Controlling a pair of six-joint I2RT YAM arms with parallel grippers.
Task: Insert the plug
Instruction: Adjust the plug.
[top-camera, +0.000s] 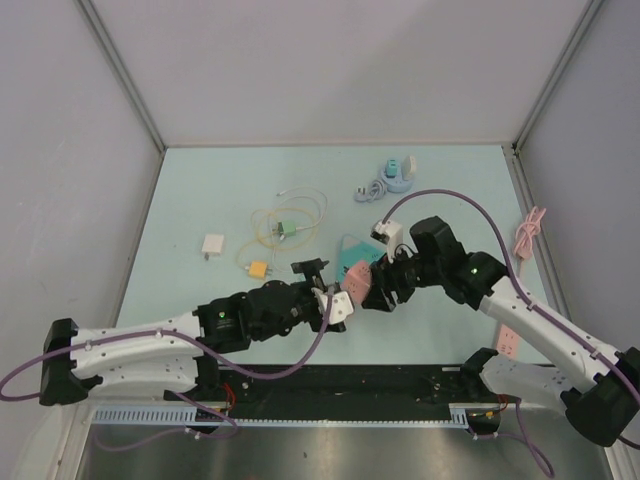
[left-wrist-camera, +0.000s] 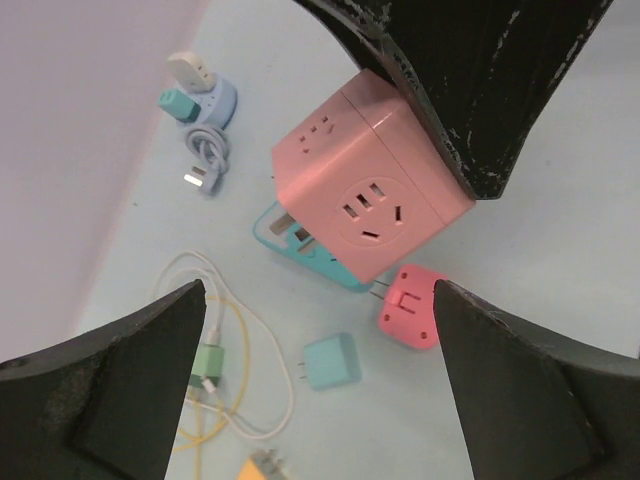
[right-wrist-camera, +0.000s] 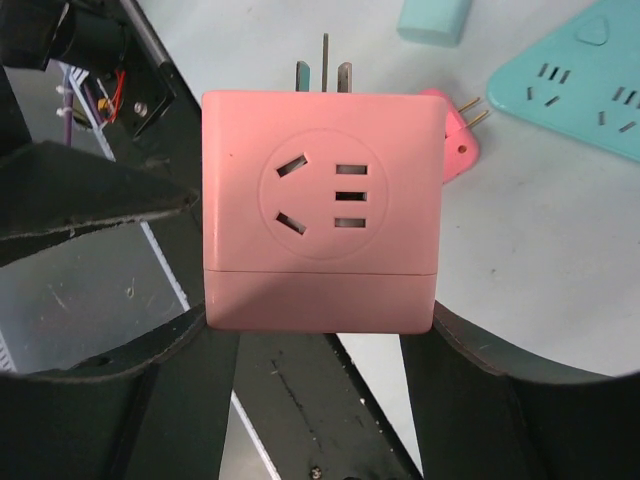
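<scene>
Pink cube socket (right-wrist-camera: 322, 210) clamped by right end effector (top-camera: 385, 283); left end effector (left-wrist-camera: 315, 300) spread wide, empty. Cube could be twisted loose if prongs (right-wrist-camera: 323, 72) are pressed misaligned.

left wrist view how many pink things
2: the pink socket cube held in the right gripper, and a small pink plug on the table just below it. More may be hidden.

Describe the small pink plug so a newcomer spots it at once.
Start at the pink cube socket held in the right gripper. On the table close by it lies the small pink plug with two prongs. Its neighbours, the adapter and power strip, are teal.
</scene>
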